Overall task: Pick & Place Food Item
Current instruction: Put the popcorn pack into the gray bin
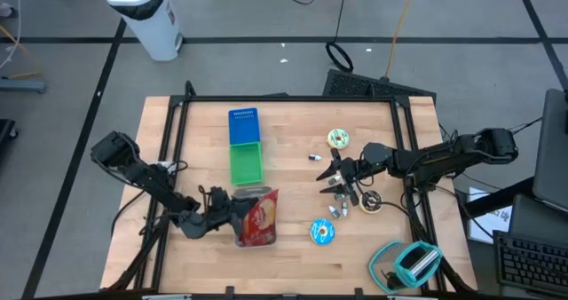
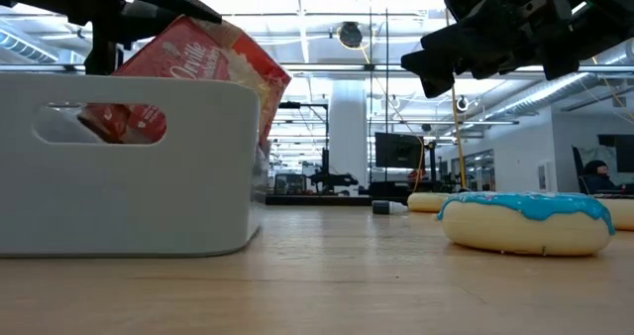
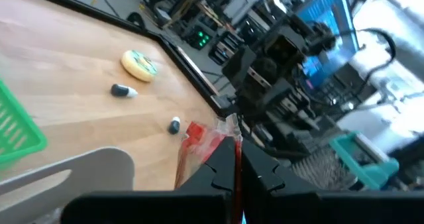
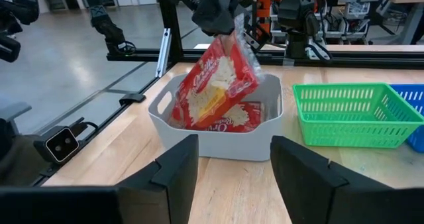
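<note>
From the overhead camera I see my left pincer [image 1: 232, 209] at the lower middle of the frame, clamped on the top edge of a red popcorn bag [image 1: 258, 218]. The bag hangs tilted above a white bin [image 4: 215, 128], its lower end down inside the bin; the right wrist camera shows a second red packet [image 4: 238, 116] lying flat in the bottom of that bin. In the low view the bag sits at the upper left, sticking out over the bin's rim.

My right pincer [image 1: 340, 177] is at the centre right of the overhead frame, hovering over the desk [image 1: 293, 264] with its fingers [image 4: 173, 166] apart and nothing between them. It points toward the bin from across the desk.

Above the bin in the overhead frame stand a green basket [image 1: 246, 163] and, touching it on the far side, a blue basket [image 1: 242, 125]. A yellow-green frosted donut [image 1: 338, 138] lies at the upper right of the desk, a blue frosted donut [image 1: 322, 232] at the lower right, and a third donut [image 1: 370, 201] just right of the right pincer. A few small dark-and-white items [image 1: 335, 209] are scattered near them; I cannot tell what they are. A teal-rimmed mesh container [image 1: 414, 263] sits at the desk's lower right corner.
</note>
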Robot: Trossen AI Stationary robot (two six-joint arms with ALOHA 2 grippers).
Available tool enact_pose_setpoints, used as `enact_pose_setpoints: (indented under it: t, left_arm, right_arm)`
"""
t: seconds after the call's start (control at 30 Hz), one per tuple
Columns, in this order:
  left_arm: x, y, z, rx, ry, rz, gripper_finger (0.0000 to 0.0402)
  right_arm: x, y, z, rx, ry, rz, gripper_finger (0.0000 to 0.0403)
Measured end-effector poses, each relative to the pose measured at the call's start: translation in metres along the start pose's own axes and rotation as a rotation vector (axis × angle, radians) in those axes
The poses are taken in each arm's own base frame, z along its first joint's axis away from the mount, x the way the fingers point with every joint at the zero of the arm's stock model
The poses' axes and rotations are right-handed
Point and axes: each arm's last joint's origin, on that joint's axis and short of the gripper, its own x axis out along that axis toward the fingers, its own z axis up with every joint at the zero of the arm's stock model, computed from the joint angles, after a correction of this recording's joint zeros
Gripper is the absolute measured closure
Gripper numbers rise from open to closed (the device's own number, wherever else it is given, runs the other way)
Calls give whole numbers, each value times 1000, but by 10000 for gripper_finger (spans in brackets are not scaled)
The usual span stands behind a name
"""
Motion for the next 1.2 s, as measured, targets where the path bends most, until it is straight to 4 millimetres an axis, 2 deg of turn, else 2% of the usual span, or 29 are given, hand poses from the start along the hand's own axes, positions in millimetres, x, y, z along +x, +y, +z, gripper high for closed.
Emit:
enact_pose_setpoints:
  t: [0.3, 0.43, 0.93, 1.2]
  left_arm:
    - [0, -1, -1, 100, 34, -29, 386]
    - [0, 0, -1, 158, 16, -14, 368]
    - [-1, -2, 0, 303, 50, -59, 208]
    - [-11, -15, 17, 407, 25, -109, 165]
  right_arm:
    - [0, 0, 0, 0, 0, 0, 226]
    - [0, 0, 0, 0, 0, 0, 226]
    - [0, 0, 0, 0, 0, 0, 225]
    - [0, 0, 0, 0, 0, 0, 224]
